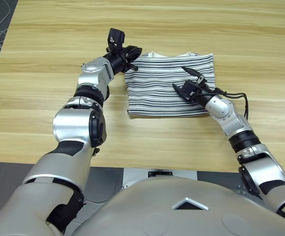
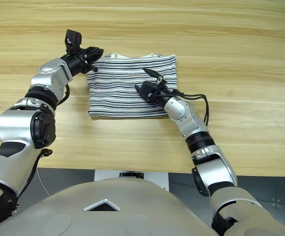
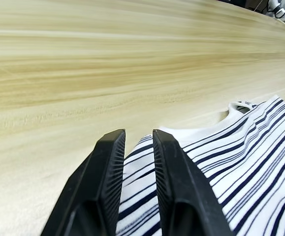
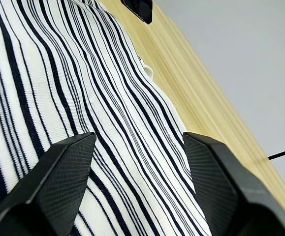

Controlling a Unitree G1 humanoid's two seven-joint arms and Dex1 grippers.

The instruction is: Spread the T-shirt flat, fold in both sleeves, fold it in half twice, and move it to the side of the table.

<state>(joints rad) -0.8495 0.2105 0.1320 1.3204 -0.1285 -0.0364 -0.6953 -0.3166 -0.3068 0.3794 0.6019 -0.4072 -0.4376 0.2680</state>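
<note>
Part of T-shirt (image 1: 152, 93) hidden beneath right fingers (image 1: 194, 73).

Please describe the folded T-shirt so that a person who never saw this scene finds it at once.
Start from the wide light wooden table and look ahead of the robot. There lies a white T-shirt with thin dark stripes, folded into a rectangle; it is the only cloth there.

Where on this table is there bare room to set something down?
Bare table lies beyond the collar edge of the T-shirt and well out to its left and right. Crowded: left pincer at the shirt's far left corner, right pincer over its right half.
</note>
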